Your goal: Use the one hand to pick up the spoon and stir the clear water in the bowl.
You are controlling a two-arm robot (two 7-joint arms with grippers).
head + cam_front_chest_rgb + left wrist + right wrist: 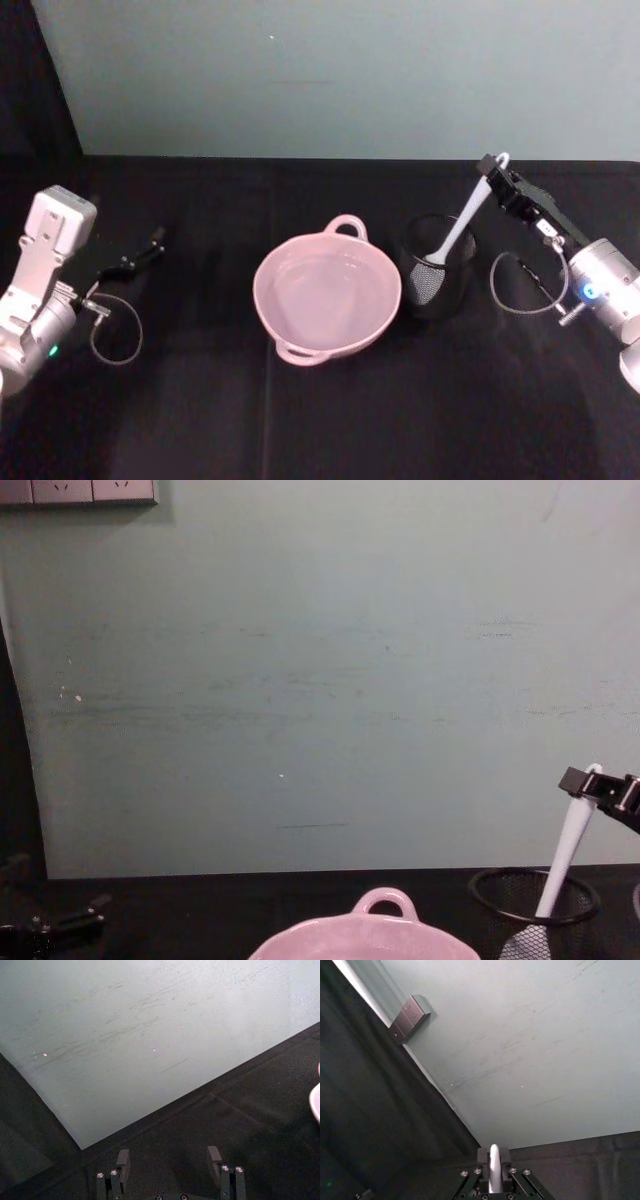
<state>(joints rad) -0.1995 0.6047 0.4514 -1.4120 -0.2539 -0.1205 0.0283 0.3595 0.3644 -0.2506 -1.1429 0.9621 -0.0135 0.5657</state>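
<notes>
Head camera looks down, chest camera level; both share the bowl [327, 291].

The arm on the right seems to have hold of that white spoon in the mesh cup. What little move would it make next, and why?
Probably letting go of the handle. The right gripper is shut on the spoon at the handle's top, while the head sits inside the black mesh cup. The jaws are just starting to open, to leave the spoon standing in the cup beside the pink bowl. The left gripper rests open, far left.
</notes>
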